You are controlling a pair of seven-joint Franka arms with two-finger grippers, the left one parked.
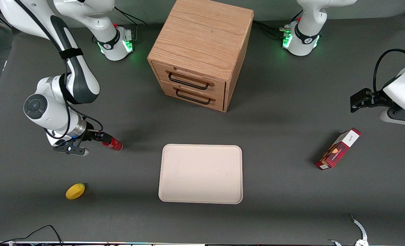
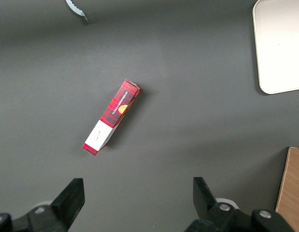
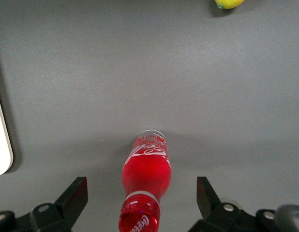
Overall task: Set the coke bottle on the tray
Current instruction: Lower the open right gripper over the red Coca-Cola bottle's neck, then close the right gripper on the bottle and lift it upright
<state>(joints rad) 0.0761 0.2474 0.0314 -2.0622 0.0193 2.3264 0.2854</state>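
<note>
The coke bottle [image 1: 113,144] is small and all red, on the dark table toward the working arm's end, beside the tray. In the right wrist view the bottle [image 3: 145,171] shows white lettering, its red cap pointing toward the camera. My right gripper [image 1: 88,141] is at the bottle's cap end, low over the table. In the wrist view the gripper [image 3: 141,195] is open, one finger on each side of the neck and cap with a wide gap, not touching. The cream tray [image 1: 200,174] lies flat and bare; its rim also shows in the wrist view [image 3: 0,145].
A yellow lemon [image 1: 75,191] lies nearer the front camera than the gripper, also in the wrist view [image 3: 229,3]. A wooden two-drawer cabinet [image 1: 202,51] stands farther back than the tray. A red-and-white box [image 1: 338,149] lies toward the parked arm's end.
</note>
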